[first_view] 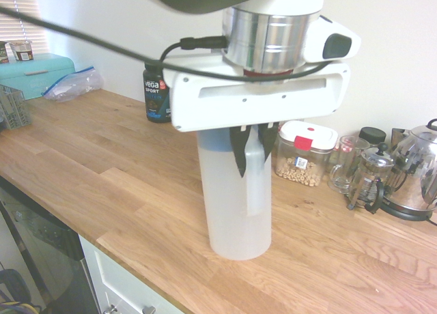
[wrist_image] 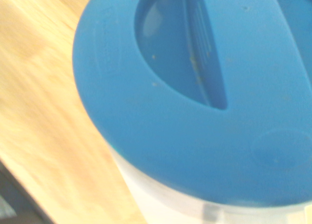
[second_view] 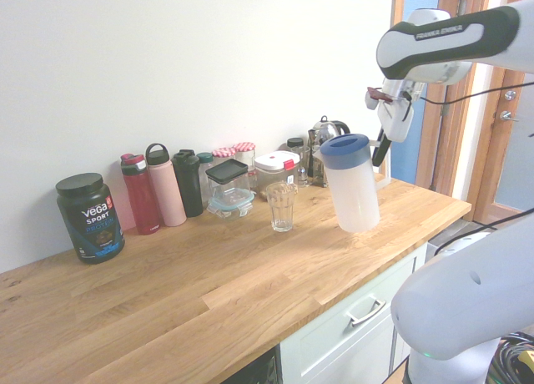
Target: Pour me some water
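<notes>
A translucent white water pitcher (first_view: 239, 205) with a blue lid (second_view: 345, 150) is near the counter's front edge, leaning slightly. Whether its base touches the wood I cannot tell. My gripper (first_view: 252, 160) comes down from above, its black fingers (first_view: 239, 153) shut on the pitcher's handle side just under the lid. From the other side my gripper (second_view: 381, 154) shows behind the pitcher. The blue lid (wrist_image: 195, 97) fills the wrist view. An empty ridged drinking glass (second_view: 282, 206) stands on the counter, a short way from the pitcher, toward the wall.
Against the wall are a black Vega tub (second_view: 90, 217), several bottles (second_view: 165, 186), lidded food containers (first_view: 305, 152), a French press (first_view: 369, 179) and a kettle (first_view: 418, 172). A teal bread box (first_view: 35, 74) sits at the counter's far end. The counter edge (second_view: 367, 271) drops off near the pitcher.
</notes>
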Available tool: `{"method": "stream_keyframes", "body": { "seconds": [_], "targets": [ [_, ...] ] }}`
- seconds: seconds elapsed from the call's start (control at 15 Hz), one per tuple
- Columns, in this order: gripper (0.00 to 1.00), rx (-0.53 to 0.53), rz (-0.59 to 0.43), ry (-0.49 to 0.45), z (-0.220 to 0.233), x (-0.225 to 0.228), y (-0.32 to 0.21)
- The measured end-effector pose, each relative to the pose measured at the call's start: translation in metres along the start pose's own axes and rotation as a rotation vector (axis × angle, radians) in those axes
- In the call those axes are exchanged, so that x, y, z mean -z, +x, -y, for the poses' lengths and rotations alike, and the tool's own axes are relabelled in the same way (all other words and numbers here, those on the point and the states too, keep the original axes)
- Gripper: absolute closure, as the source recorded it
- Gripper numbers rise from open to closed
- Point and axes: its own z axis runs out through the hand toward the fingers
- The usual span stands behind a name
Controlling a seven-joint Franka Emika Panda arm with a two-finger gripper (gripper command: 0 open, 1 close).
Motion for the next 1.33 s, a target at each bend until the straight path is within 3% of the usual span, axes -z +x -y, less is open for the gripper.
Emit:
{"method": "stream_keyframes", "body": {
  "seconds": [0.27, 0.53, 0.93, 1.33],
  "targets": [
    [1.00, 0.080, 0.046, -0.122, 0.027, 0.015, 0.059],
    [1.00, 0.154, 0.089, -0.287, 0.051, 0.029, 0.081],
    [1.00, 0.216, 0.203, -0.457, 0.093, -0.010, 0.116],
    [1.00, 0.224, 0.289, -0.577, 0.101, -0.040, 0.137]
  ]
}}
